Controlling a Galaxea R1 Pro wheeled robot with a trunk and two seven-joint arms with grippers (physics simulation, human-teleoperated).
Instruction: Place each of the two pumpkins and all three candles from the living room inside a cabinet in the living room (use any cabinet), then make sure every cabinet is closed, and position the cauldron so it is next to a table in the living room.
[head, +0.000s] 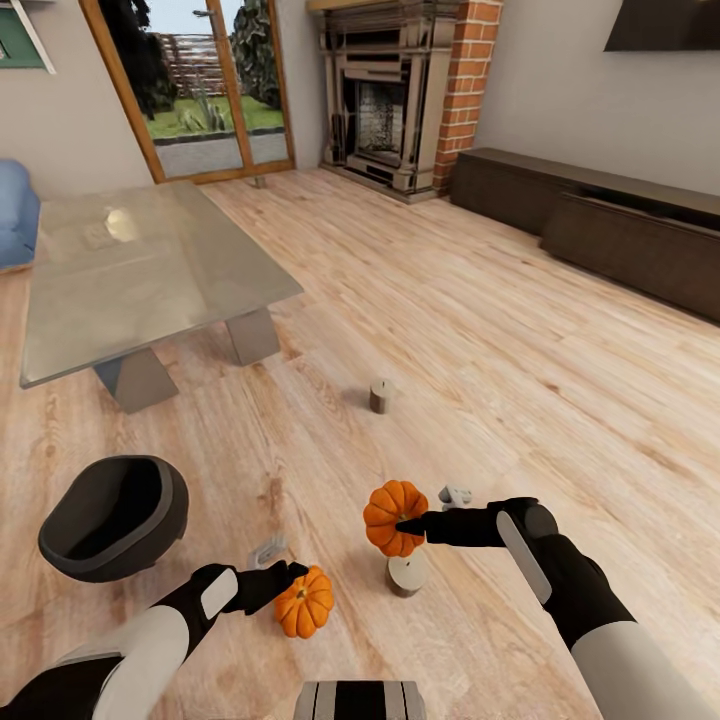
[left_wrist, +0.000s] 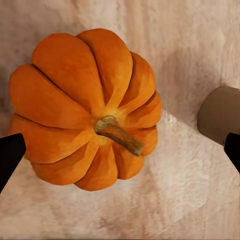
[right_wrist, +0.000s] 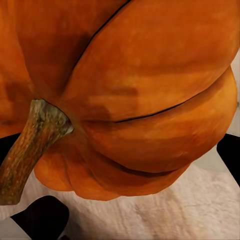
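The long dark brown cabinet (head: 620, 225) runs along the right wall at the head view's upper right, its nearer front pulled out. The glass-topped coffee table (head: 60, 330) fills the upper left, with the black cauldron (head: 112, 518) on the floor below it at lower left. At bottom centre, the right gripper (head: 412, 522) is clamped on one pumpkin (head: 393, 516), raised above a candle (head: 406, 575). The left gripper (head: 290, 580) touches the second pumpkin (head: 304, 602) on the floor; in the left wrist view its fingertips (left_wrist: 11, 155) stand apart around it, not yet closed. Another candle (head: 380, 396) stands mid-floor. The ribbed skin could slip, dropping the raised pumpkin onto the candle beneath.
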